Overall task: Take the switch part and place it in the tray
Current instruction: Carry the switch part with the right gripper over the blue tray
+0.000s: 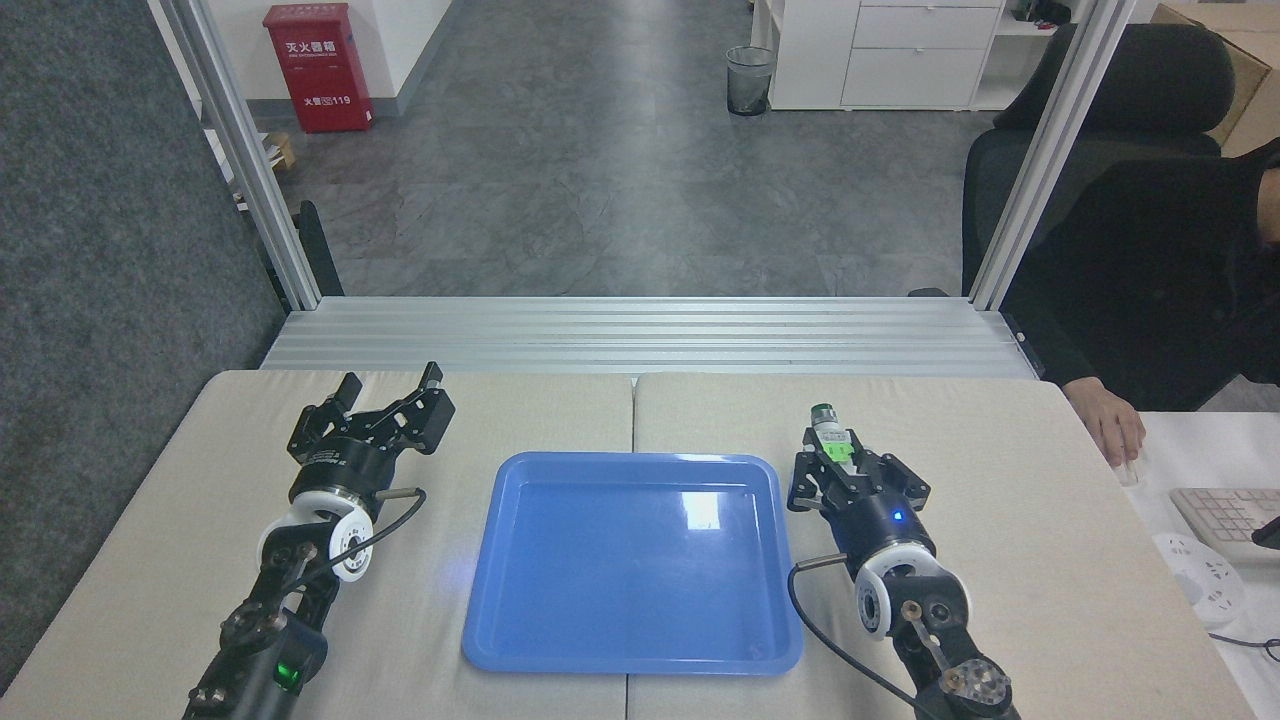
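Right gripper (838, 462) clamps the switch part (832, 440) just beside the blue tray (560, 640)'s far right corner, left gripper (388, 390) gapes empty, a hand (1115, 432) rests far right, red cabinet (318, 66) reads 119

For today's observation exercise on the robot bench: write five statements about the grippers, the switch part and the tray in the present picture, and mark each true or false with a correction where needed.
1. The right gripper holds the switch part. True.
2. The switch part lies inside the blue tray. False: it is in the gripper, just beyond the tray's right rim.
3. The left gripper is open and holds nothing. True.
4. The tray already holds another part. False: nothing lies in it.
5. A person's hand rests at the table's right edge. True.
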